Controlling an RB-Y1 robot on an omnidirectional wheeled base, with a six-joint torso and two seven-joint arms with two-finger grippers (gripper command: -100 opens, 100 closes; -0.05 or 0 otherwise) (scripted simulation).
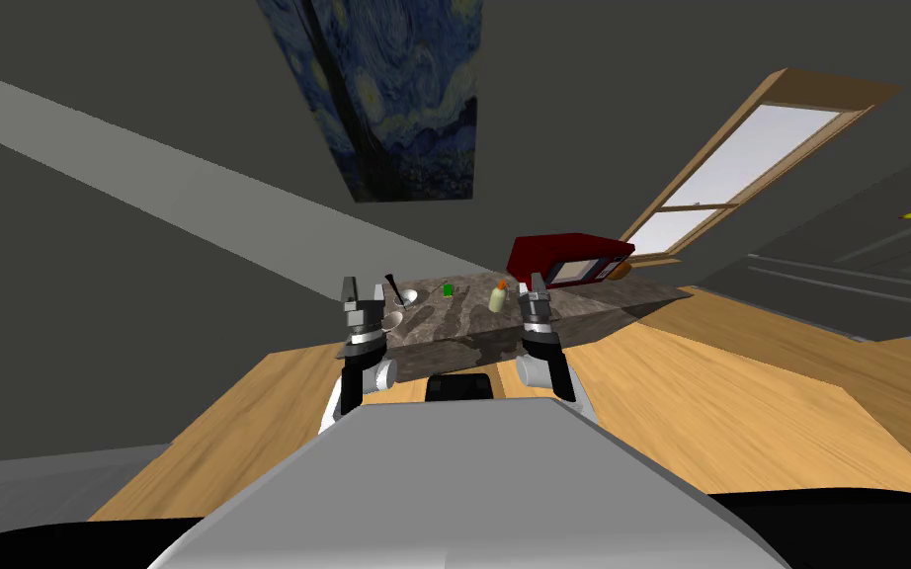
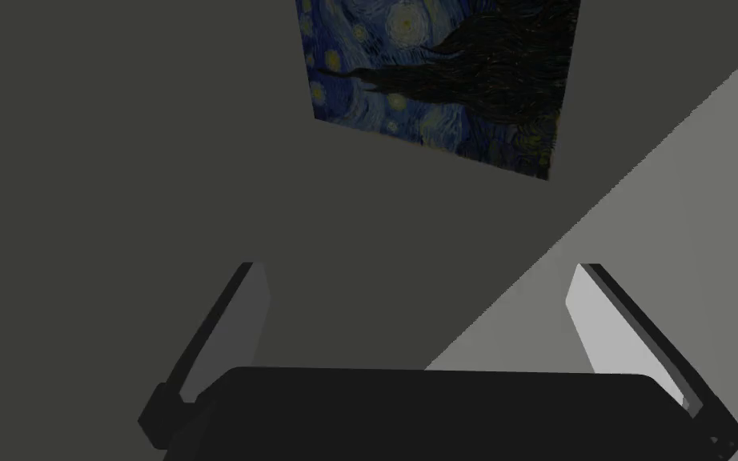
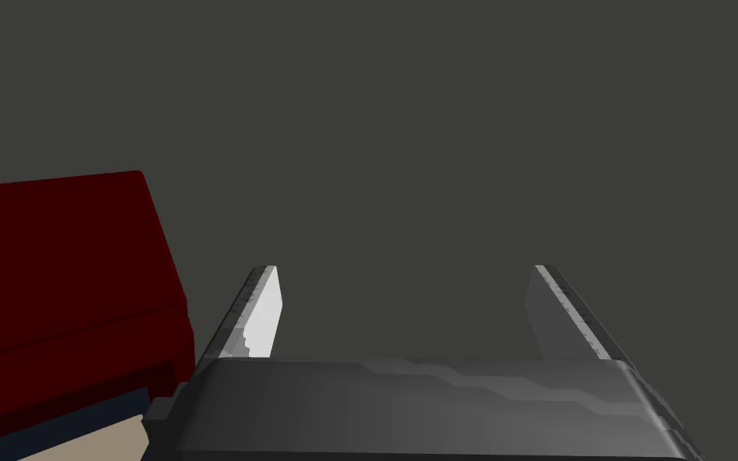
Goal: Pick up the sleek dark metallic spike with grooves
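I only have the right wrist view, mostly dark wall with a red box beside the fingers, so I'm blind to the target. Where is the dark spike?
Observer: In the head view the spike leans by a small white bowl at the stone counter's left end, close to the left gripper.
Operator: Is that gripper free?
Observer: Yes, its wrist view shows the fingers wide apart, nothing between them.
Operator: What lies between the spike and my red box?
Observer: A small green thing and a pale bottle with an orange cap.

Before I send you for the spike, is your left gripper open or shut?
Open: the left gripper has its two fingers wide apart, with nothing held between them.
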